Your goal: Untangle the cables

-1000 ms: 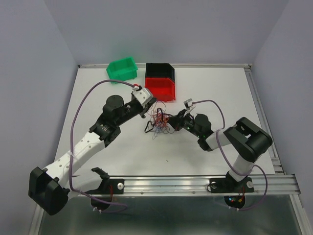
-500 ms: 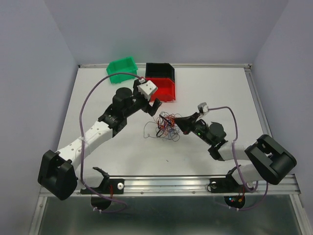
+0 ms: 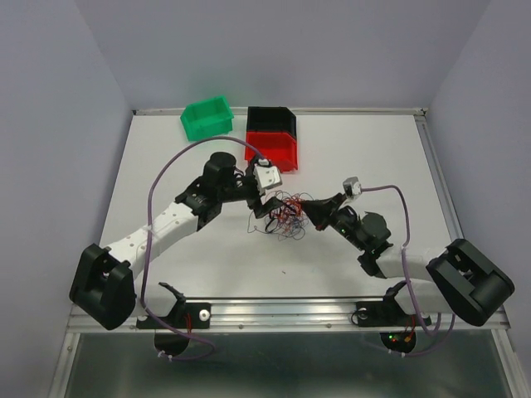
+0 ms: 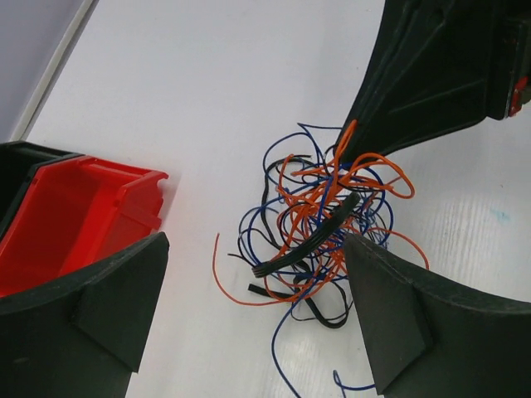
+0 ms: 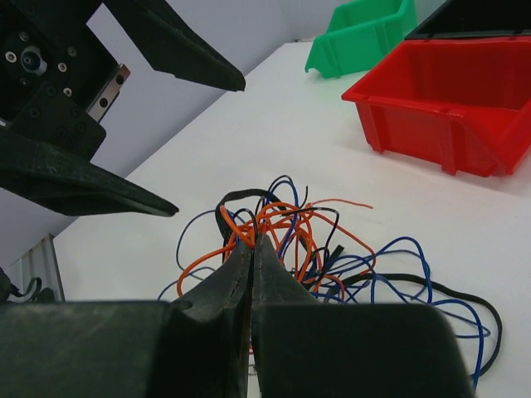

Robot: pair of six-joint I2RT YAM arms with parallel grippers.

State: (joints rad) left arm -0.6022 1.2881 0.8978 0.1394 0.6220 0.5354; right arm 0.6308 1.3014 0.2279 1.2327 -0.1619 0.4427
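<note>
A small tangle of red, blue, black and orange cables (image 3: 282, 214) hangs in the air above mid-desk. The right fingers (image 5: 220, 290), pressed together, pinch an orange strand at its top, apparently to anchor it. The left fingers (image 4: 398, 307) hang spread wide either side of the tangle, seemingly ready to take another strand. The white desk (image 3: 373, 149) holds a red bin (image 3: 271, 149) and a green bin (image 3: 207, 118) at the back, and pale lilac walls (image 3: 274, 50) surround it.

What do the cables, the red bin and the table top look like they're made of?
The cables look like thin wire in plastic insulation: orange, blue, black, holding loose curls. The red bin is probably moulded plastic: uniform colour, slight sheen. The table is a smooth, faintly glossy white panel; laminate or paint, I cannot tell.
</note>
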